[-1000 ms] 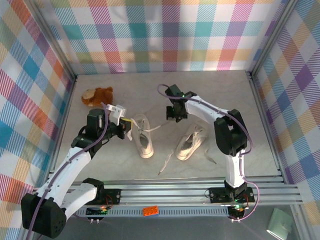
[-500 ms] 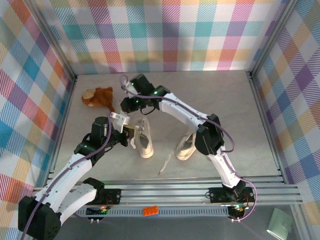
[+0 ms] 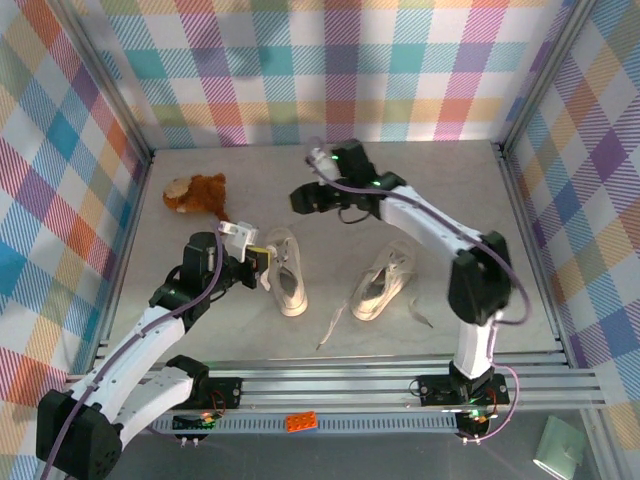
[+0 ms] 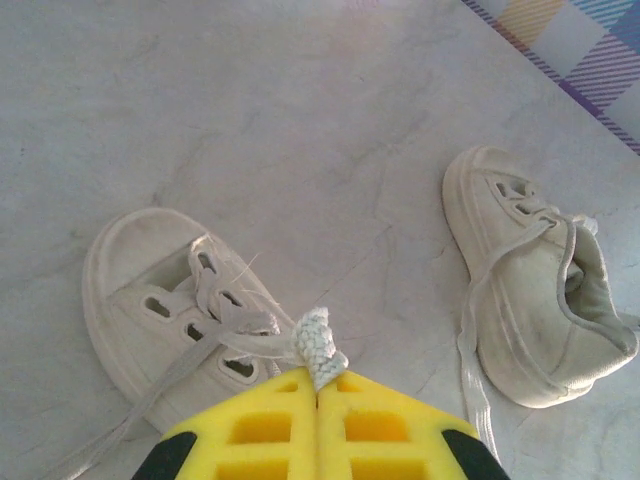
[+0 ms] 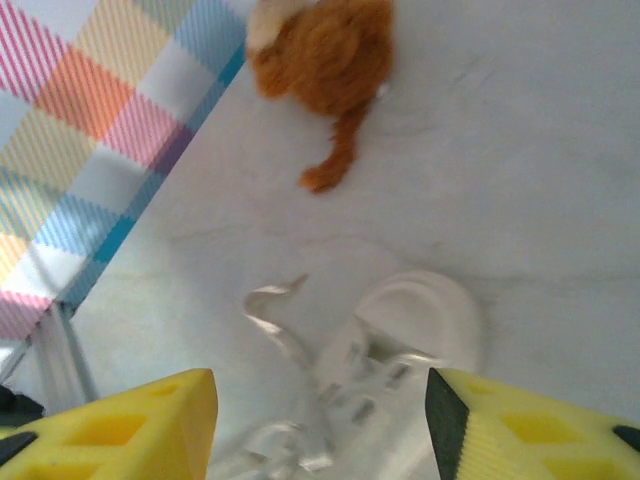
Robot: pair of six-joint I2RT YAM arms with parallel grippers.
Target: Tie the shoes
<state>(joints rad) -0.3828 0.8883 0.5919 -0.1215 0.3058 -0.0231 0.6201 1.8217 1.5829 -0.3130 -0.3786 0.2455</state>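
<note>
You're working on a pale marbled counter boxed in by pastel plaid walls. Just past the aluminium rail at your near edge, the two cream shoes lie side by side mid-counter, a little apart: the left-side shoe and the right-side shoe. A trailing lace runs from the right-side shoe toward the rail. Your left hand sits right against the left-side shoe, its yellow pads clenched tight on a bunched part of that shoe's lace, lifting it off the tongue. Farther back, your right hand hovers over the counter beyond the left-side shoe. It is released, with the pads spread wide and nothing between them. In the far left corner lies the brown plush toy, well apart from both shoes.
</note>
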